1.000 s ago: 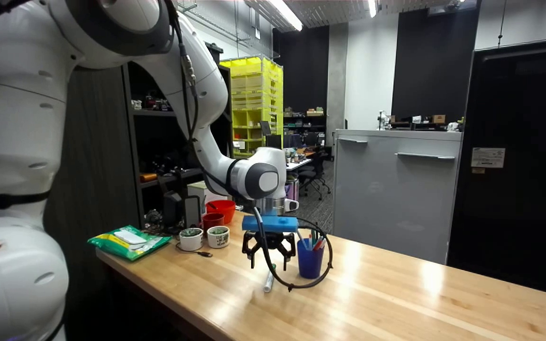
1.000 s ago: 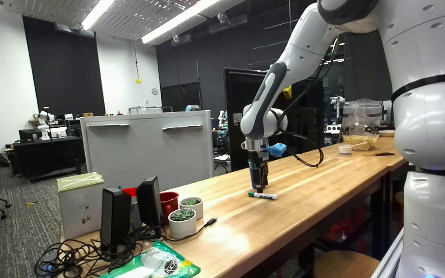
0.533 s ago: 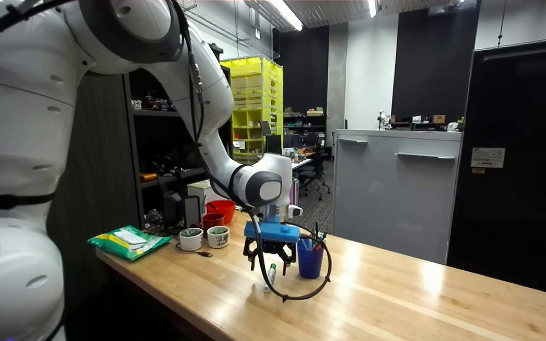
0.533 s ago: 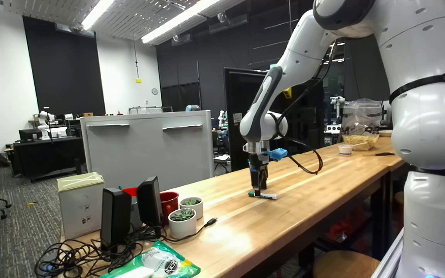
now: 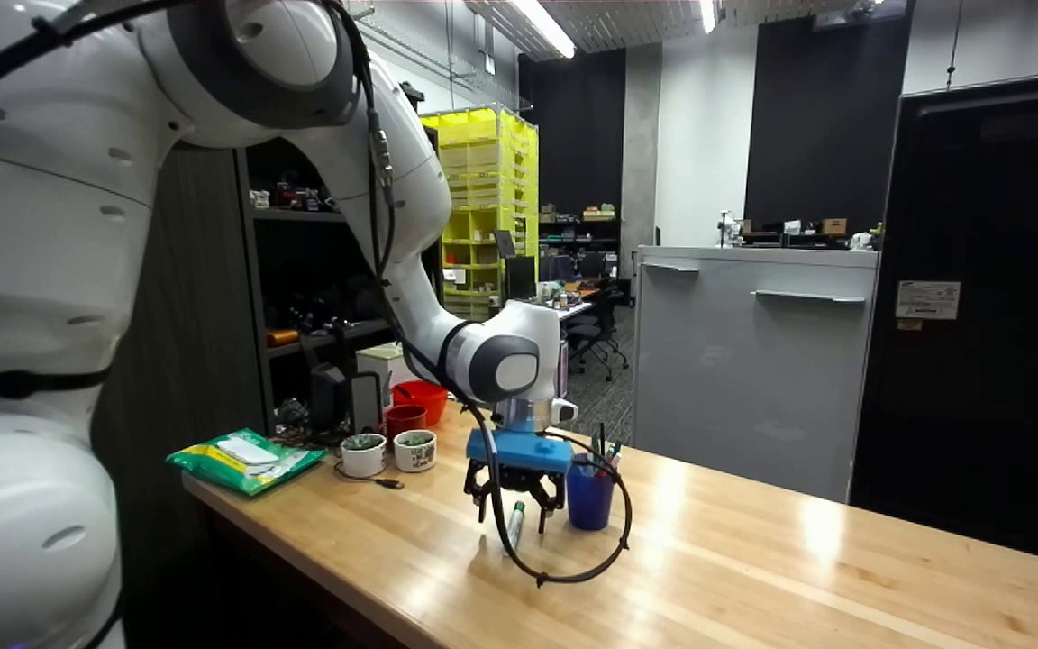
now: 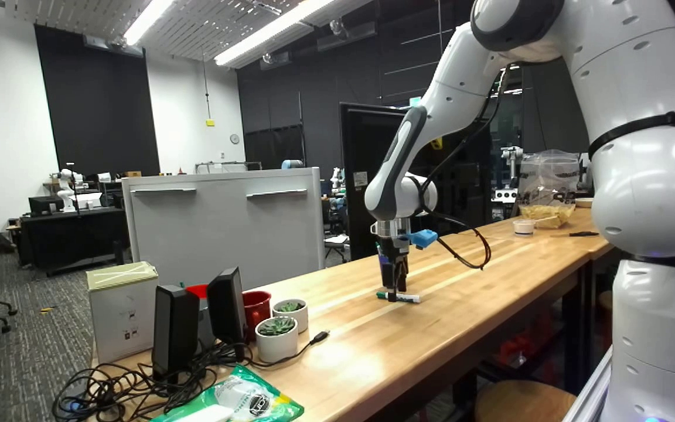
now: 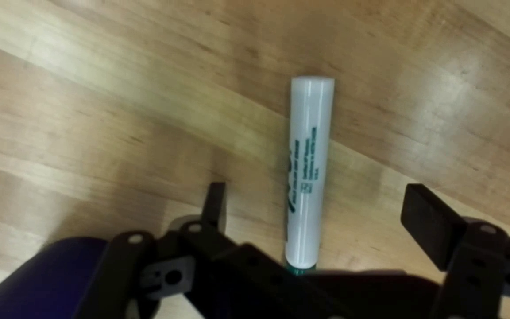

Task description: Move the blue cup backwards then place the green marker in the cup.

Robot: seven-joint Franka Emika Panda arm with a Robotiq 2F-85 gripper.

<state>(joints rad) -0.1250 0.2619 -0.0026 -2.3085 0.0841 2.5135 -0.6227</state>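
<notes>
My claw (image 7: 319,212) hangs spread wide with nothing in its grip, straddling the marker (image 7: 310,168), which lies on the table (image 5: 726,568); I see the cup (image 5: 589,503) upright close by.

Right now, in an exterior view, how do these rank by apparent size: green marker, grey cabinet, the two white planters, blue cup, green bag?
In an exterior view, largest to smallest:
1. Grey cabinet
2. Green bag
3. Blue cup
4. Left white planter and right white planter: too alike to rank
5. Green marker
</notes>
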